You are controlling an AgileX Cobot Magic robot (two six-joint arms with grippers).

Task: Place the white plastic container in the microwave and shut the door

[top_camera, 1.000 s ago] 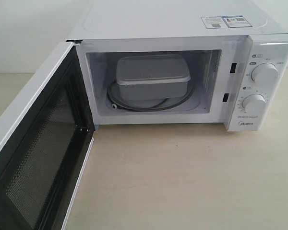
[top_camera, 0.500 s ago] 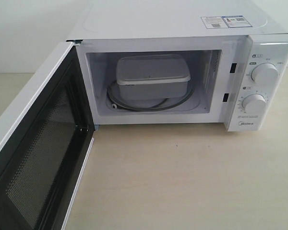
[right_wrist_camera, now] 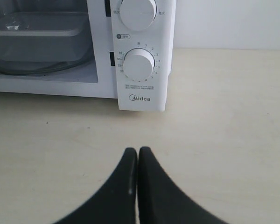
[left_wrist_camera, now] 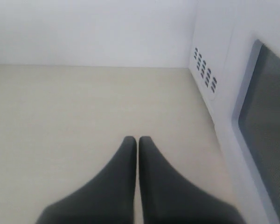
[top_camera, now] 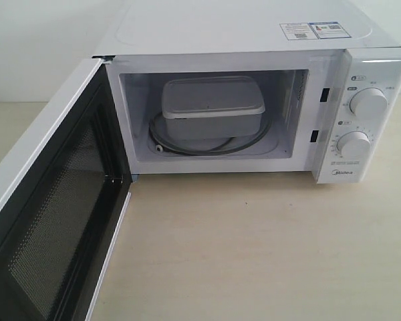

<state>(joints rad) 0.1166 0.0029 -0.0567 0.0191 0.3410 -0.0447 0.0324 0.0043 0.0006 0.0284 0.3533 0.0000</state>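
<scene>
The white plastic container (top_camera: 212, 107) sits inside the microwave (top_camera: 254, 33) on the glass turntable (top_camera: 187, 148), lid on. The door (top_camera: 50, 221) stands wide open to the left, its black mesh inner face turned to the cavity. Neither gripper appears in the exterior view. My left gripper (left_wrist_camera: 138, 140) is shut and empty over bare tabletop, with the door's outer face (left_wrist_camera: 266, 126) beside it. My right gripper (right_wrist_camera: 138, 151) is shut and empty, low over the table in front of the dial panel (right_wrist_camera: 139, 63); the container (right_wrist_camera: 37, 37) shows in the cavity.
A light wooden tabletop (top_camera: 254, 247) stretches in front of the microwave. Two round dials (top_camera: 369, 103) and the Midea logo are on the right panel. A white wall stands behind. Vent slots (left_wrist_camera: 204, 73) mark the microwave's side.
</scene>
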